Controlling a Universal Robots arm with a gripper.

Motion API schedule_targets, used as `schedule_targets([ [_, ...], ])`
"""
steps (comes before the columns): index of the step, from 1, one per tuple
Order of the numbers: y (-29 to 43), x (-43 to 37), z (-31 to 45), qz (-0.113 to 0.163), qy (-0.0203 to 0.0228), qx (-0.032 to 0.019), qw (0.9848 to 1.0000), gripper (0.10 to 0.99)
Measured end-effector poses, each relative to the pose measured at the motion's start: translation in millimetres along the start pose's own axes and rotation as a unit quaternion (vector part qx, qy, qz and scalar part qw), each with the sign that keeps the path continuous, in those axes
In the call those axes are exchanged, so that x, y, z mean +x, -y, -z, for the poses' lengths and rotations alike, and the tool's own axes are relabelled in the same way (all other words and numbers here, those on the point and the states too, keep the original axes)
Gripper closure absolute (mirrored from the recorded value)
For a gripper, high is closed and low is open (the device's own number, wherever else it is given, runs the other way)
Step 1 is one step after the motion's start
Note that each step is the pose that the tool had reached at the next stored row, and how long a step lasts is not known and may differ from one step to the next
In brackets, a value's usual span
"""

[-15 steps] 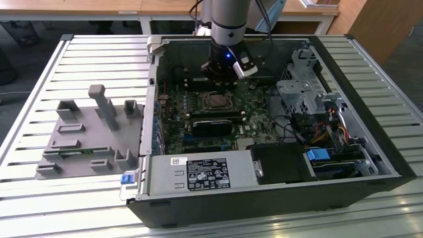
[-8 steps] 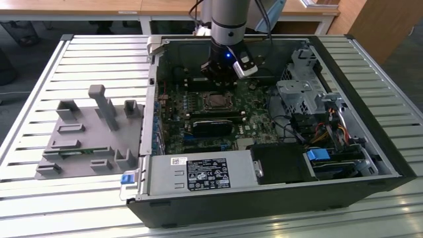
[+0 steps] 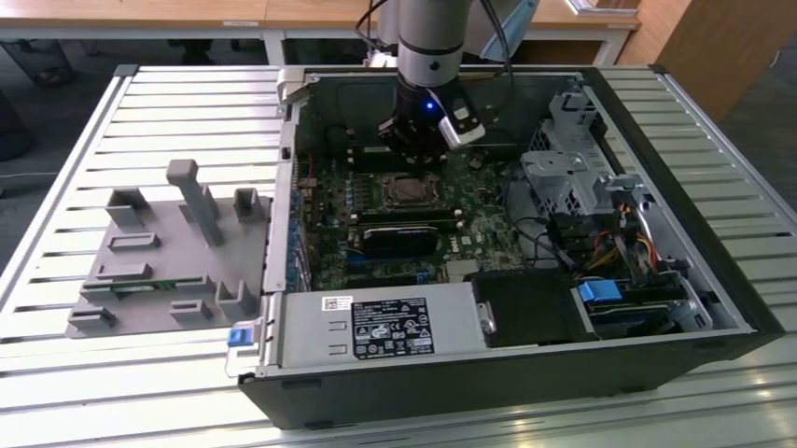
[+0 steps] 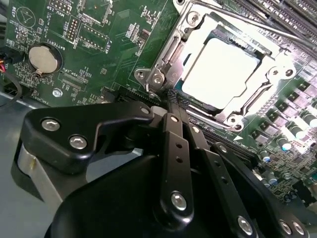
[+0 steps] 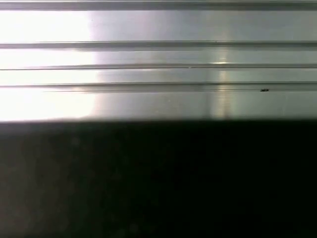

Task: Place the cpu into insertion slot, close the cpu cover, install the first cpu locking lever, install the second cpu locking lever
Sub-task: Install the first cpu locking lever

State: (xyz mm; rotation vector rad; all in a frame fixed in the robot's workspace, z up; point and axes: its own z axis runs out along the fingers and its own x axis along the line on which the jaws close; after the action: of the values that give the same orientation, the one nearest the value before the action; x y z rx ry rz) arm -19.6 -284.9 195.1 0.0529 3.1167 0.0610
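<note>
The cpu [image 4: 221,74] lies flat in the insertion slot [image 3: 409,189], silvery face up. The silver cpu cover [image 4: 278,65] lies down around the chip's edges, which show through its cut-out centre. A thin locking lever [image 4: 166,53] runs along the socket's side to a hooked end [image 4: 157,79]. A second rod [image 4: 257,26] runs along the far side. My gripper [image 4: 171,98] has its black fingers [image 4: 174,148] pressed together, tips right beside that hooked end. In the exterior view my gripper [image 3: 412,149] hangs just behind the socket inside the open computer case.
A coin battery [image 4: 43,57] sits on the green board. Long black memory slots [image 3: 401,217], a black card [image 3: 401,240], the power supply [image 3: 373,327] and a drive cage [image 3: 566,182] crowd the case. A grey fixture [image 3: 162,252] stands on the slatted table [image 5: 158,59].
</note>
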Motion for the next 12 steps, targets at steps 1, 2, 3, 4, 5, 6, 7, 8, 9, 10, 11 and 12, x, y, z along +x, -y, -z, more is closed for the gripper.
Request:
schedule_targets([
  [1, -0.1, 0.0, 0.0, 0.0, 0.0, -0.0014, 1.0, 0.98],
  [2, -0.1, 0.0, 0.0, 0.0, 0.0, -0.0036, 1.0, 0.98],
  [3, -0.1, 0.1, 0.0, 0.0, -0.0001, -0.006, 1.0, 0.98],
  [4, -0.2, 0.1, 0.1, 0.0, -0.0003, -0.0081, 1.0, 0.98],
  [5, -0.2, 0.1, 0.1, 0.0, -0.0004, -0.0097, 1.0, 0.98],
  [6, -0.3, 0.1, 0.2, 0.0, -0.0004, -0.0108, 0.9999, 0.98],
  [7, -0.5, 0.0, 0.6, 0.0, -0.0001, -0.0117, 0.9999, 0.98],
  [8, -0.6, -0.1, 1.4, 0.0, 0.0001, -0.0123, 0.9999, 0.98],
  [9, -0.8, -0.2, 2.5, 0.0, 0.0003, -0.0127, 0.9999, 0.98],
  [10, -0.9, -0.3, 4.3, 0.0, 0.0002, -0.0126, 0.9999, 0.98],
  [11, -0.8, -0.3, 6.9, 0.0, -0.0001, -0.012, 0.9999, 0.98],
  [12, -0.9, -0.3, 12.0, 0.0, -0.0002, -0.0118, 0.9999, 0.98],
])
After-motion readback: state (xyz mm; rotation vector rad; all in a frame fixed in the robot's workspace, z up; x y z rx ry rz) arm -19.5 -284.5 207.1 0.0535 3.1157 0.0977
